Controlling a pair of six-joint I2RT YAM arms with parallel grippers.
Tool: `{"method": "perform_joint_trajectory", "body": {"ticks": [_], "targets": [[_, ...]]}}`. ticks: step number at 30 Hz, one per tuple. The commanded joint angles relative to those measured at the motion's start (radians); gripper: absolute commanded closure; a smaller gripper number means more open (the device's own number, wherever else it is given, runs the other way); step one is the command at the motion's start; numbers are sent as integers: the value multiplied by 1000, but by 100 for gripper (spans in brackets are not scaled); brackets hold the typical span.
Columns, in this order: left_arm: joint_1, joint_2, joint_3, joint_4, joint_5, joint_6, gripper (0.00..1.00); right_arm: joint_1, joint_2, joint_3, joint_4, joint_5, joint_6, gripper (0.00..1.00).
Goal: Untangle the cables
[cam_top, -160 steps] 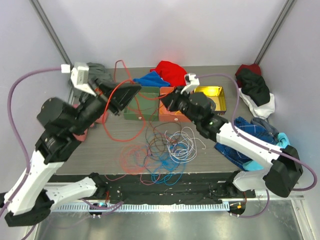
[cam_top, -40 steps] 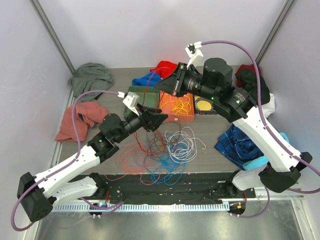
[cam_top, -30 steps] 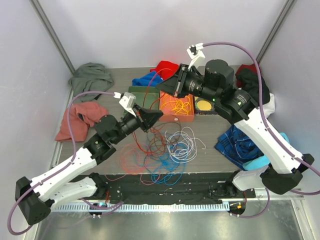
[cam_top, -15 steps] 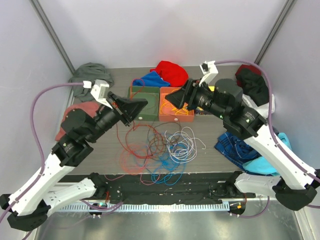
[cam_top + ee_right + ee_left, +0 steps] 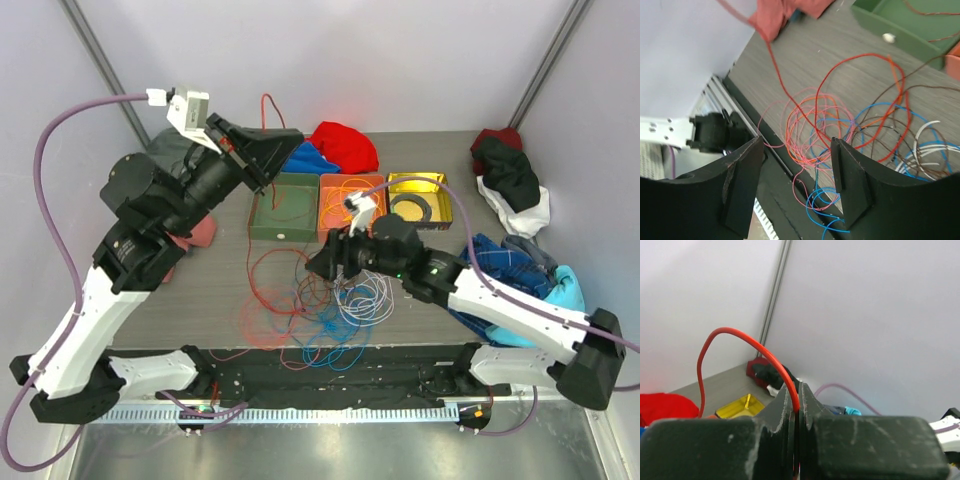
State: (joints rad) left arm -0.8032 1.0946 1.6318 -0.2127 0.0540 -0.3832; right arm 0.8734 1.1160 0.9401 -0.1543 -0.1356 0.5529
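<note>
While the left gripper (image 5: 796,390) is pinching the red cable (image 5: 735,331) tight, high above the green tray (image 5: 275,233), the right gripper (image 5: 796,145) is hovering, spread wide, over the cables (image 5: 345,300) tangled on the table (image 5: 190,290).

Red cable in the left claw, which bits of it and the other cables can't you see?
- Left wrist view: the red cable is hidden between the fingers of the shut left claw.
- Top view: the right claw covers part of the cable tangle.
- Right wrist view: the white cable is cut off by the right edge.
</note>
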Motion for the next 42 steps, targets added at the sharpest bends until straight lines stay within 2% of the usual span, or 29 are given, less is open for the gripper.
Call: {"method": "perform_joint_trajectory", "body": {"ticks": [1, 9, 15, 32, 34, 35, 36, 38, 39, 41, 42], "targets": [[-2, 45, 115, -2, 46, 14, 100, 107, 79, 31, 136, 66, -116, 35], [-2, 87, 187, -7, 76, 7, 100, 140, 341, 72, 301, 59, -126, 34], [-2, 105, 233, -34, 90, 20, 100, 194, 502, 109, 360, 91, -168, 33], [-2, 108, 234, -65, 93, 35, 100, 231, 720, 198, 522, 70, -145, 32], [-2, 105, 234, -65, 96, 32, 100, 231, 743, 218, 530, 68, -146, 38], [-2, 105, 231, -66, 101, 30, 100, 233, 767, 223, 544, 70, -143, 44], [-2, 103, 229, -65, 101, 27, 100, 231, 775, 223, 559, 70, -136, 60], [-2, 96, 223, -66, 98, 27, 100, 231, 783, 218, 585, 88, -123, 76], [-2, 91, 217, -68, 95, 30, 100, 230, 774, 215, 585, 120, -122, 89], [-2, 68, 204, -74, 83, 35, 100, 223, 699, 191, 578, 180, -114, 98], [-2, 57, 183, -74, 64, 40, 100, 208, 661, 180, 570, 220, -104, 99]]}}
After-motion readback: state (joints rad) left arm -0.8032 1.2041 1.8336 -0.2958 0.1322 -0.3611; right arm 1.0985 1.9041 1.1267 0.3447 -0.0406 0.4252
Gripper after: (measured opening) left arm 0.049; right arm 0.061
